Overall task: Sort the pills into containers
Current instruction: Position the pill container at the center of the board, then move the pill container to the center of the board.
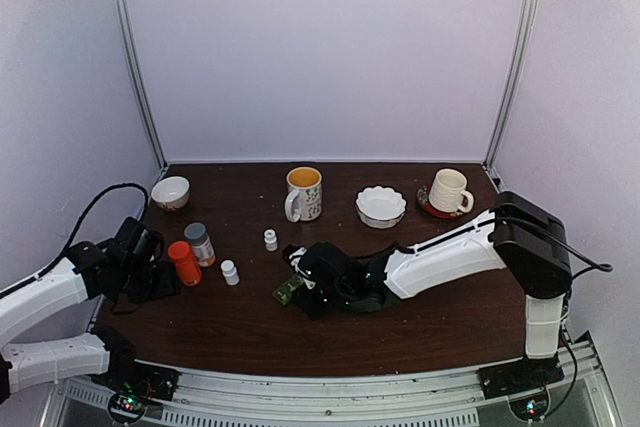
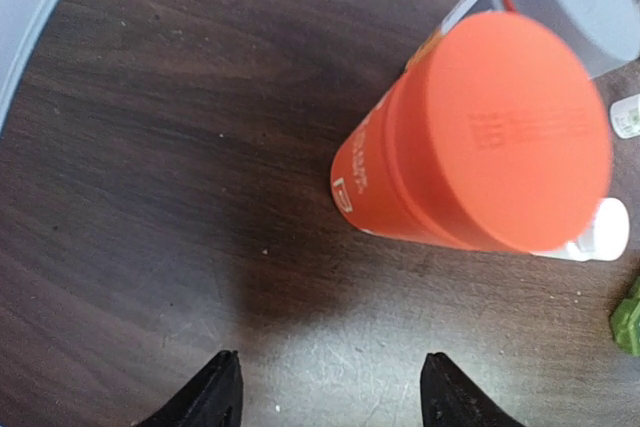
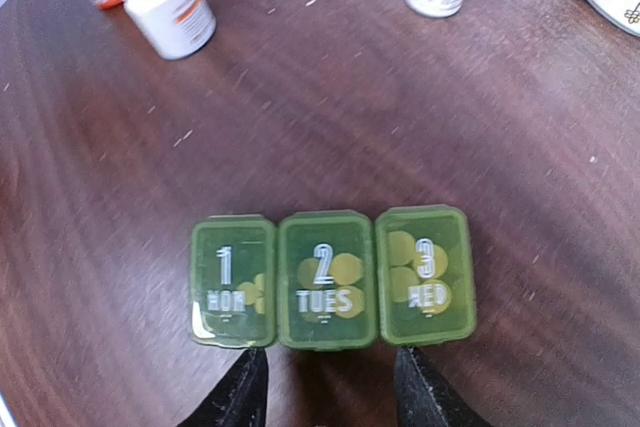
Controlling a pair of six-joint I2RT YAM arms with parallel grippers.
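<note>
Right gripper (image 3: 330, 387), fingers apart and holding nothing, sits just short of the green pill box (image 3: 330, 277) at mid-table, its row of three lying crosswise to them, while the left gripper (image 2: 330, 397), also spread and empty, faces the orange bottle (image 2: 480, 137) farther off.

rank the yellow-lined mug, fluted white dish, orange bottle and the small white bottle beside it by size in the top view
1. yellow-lined mug and fluted white dish, too alike to split
2. orange bottle
3. small white bottle, clearly smallest
</note>
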